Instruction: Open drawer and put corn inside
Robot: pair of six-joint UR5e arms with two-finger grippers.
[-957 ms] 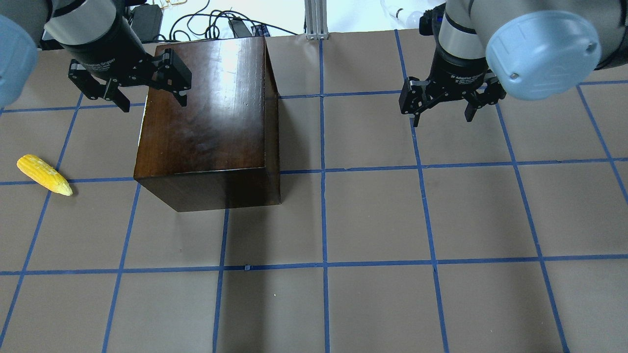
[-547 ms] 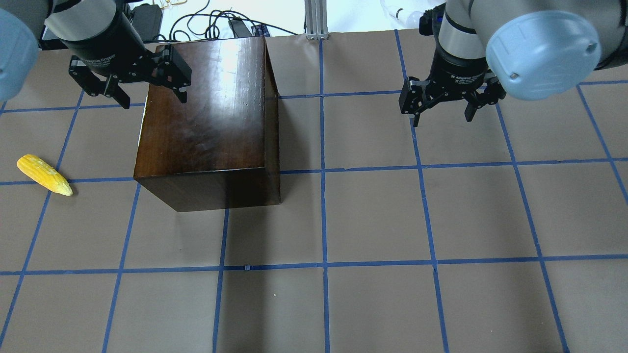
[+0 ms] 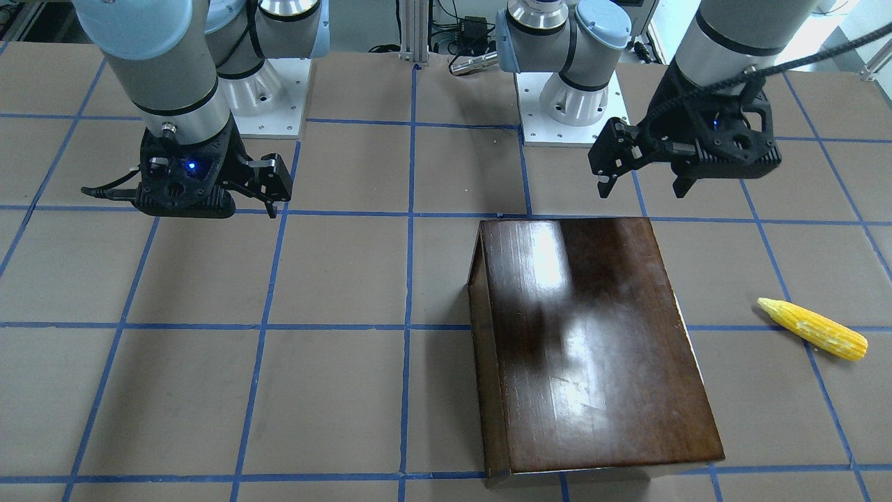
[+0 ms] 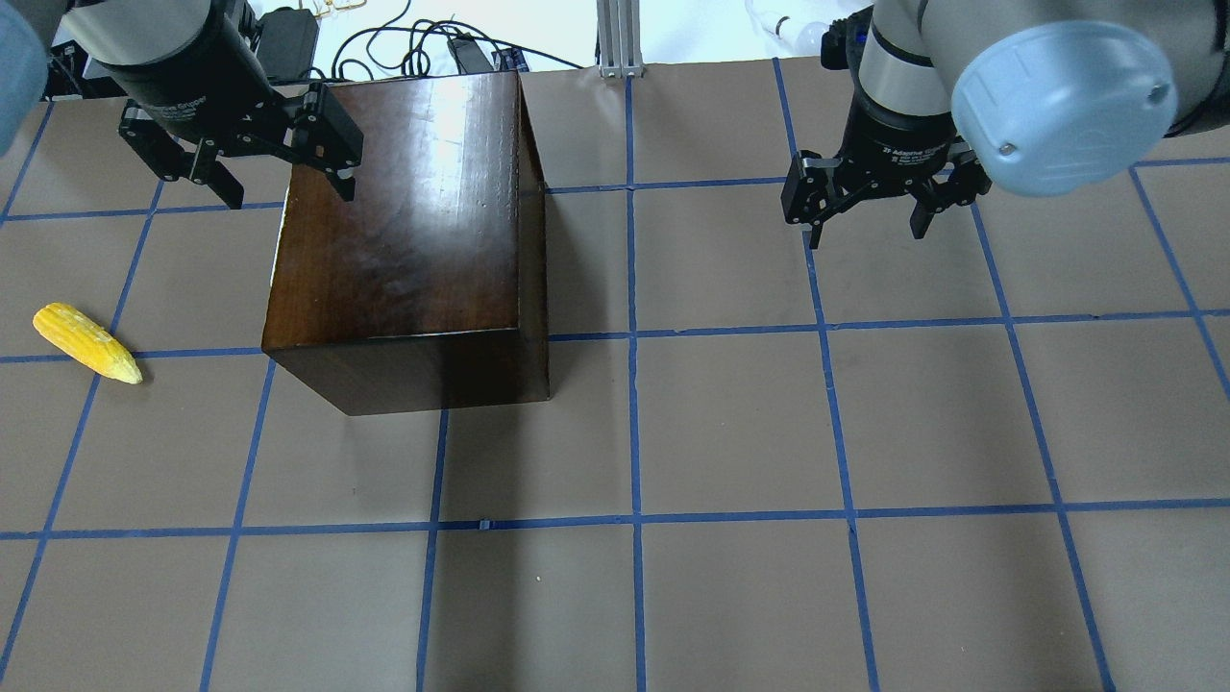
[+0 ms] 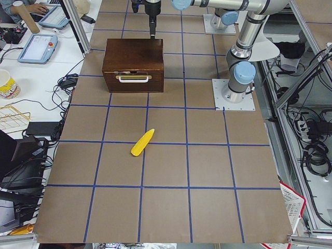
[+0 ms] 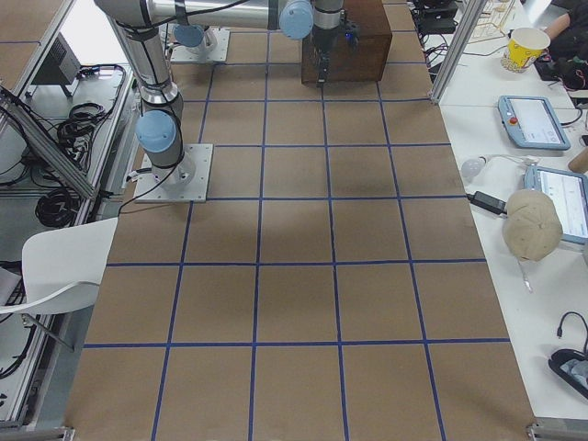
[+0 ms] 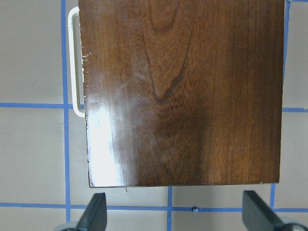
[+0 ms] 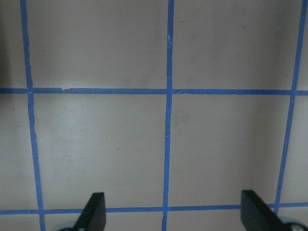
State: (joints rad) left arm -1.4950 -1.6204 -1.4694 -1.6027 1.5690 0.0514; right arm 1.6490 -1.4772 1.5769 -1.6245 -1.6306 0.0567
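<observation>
The glossy dark-brown box [image 4: 413, 231] stands left of the table's centre with its drawer shut. The drawer's front and white handle [image 5: 134, 79] face the table's left end. The handle also shows in the left wrist view [image 7: 73, 62]. The yellow corn [image 4: 86, 342] lies on the table left of the box, also seen in the front-facing view [image 3: 813, 328]. My left gripper [image 4: 286, 192] is open and empty, high above the box's top [image 7: 183, 91]. My right gripper [image 4: 867, 234] is open and empty over bare table on the right.
The table is brown with a blue tape grid. Cables and an aluminium post [image 4: 620, 38] lie beyond its far edge. The two arm bases [image 3: 571, 104] stand at the robot's side. A side table with tablets [image 5: 39, 46] runs along the far edge.
My left gripper has moved a little toward the far edge and to the left above the box, still open. The right gripper, box and corn have not moved.
</observation>
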